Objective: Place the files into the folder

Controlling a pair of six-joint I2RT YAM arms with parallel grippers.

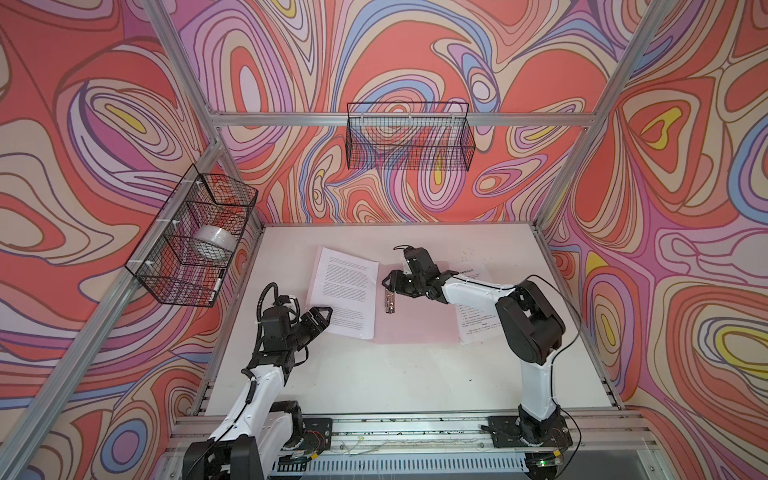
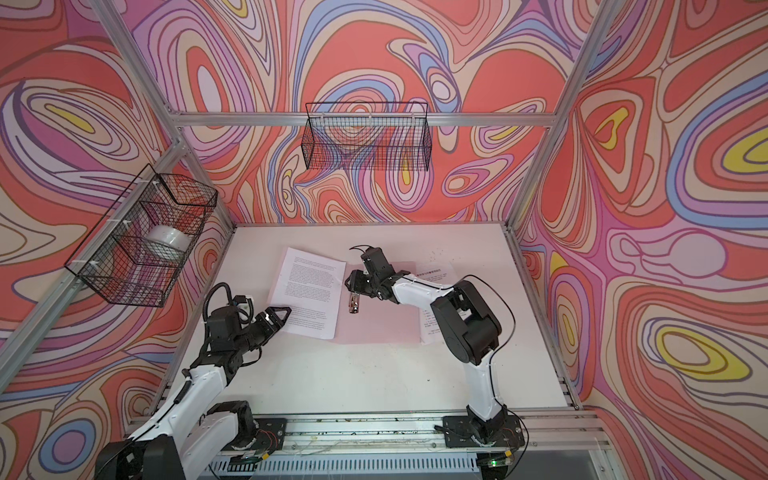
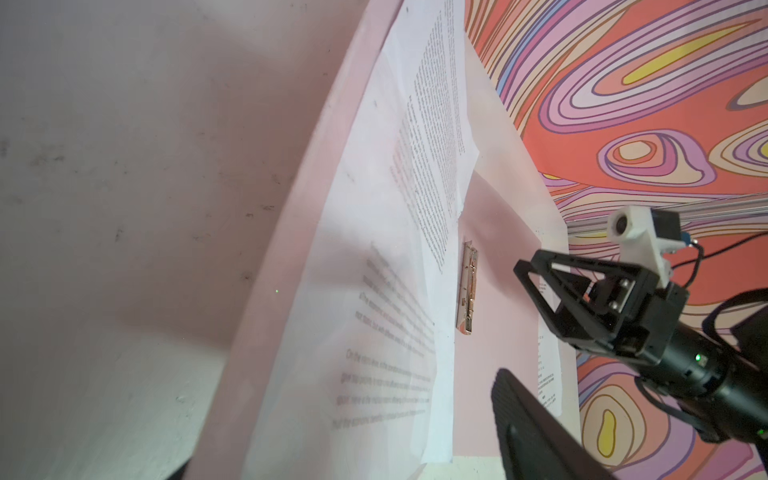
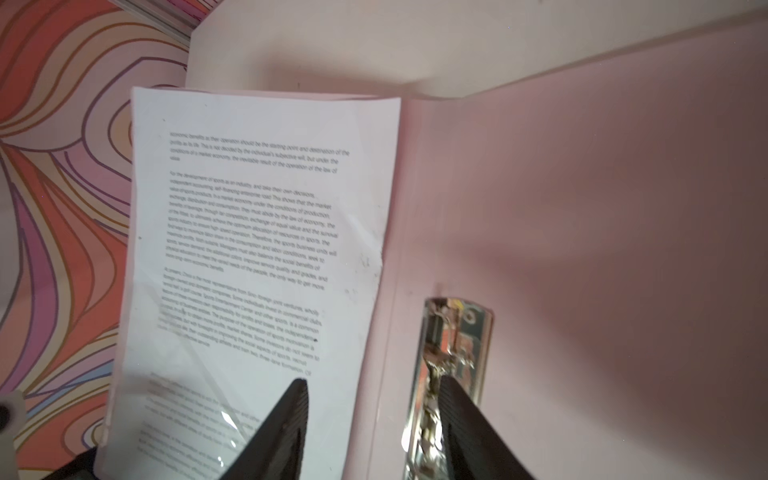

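Note:
The pale pink folder (image 1: pixel 415 328) (image 2: pixel 382 328) lies open and flat on the table, with its metal clip (image 1: pixel 389 301) (image 4: pixel 457 332) at the spine. White printed files (image 1: pixel 345 282) (image 2: pixel 311 286) (image 4: pixel 257 232) lie overlapped on its left half. One more sheet (image 1: pixel 471 330) rests at its right edge, partly hidden by the right arm. My left gripper (image 1: pixel 322 318) (image 3: pixel 349 457) stands open at the near left edge of the files. My right gripper (image 1: pixel 388 282) (image 4: pixel 374 419) hangs open just over the spine, one finger above the clip and one above the files.
A wire basket (image 1: pixel 195 249) holding a white roll hangs on the left frame. Another wire basket (image 1: pixel 409 141) hangs on the back rail. Aluminium posts stand at the table's corners, and the arm bases sit on the front rail (image 1: pixel 415 428).

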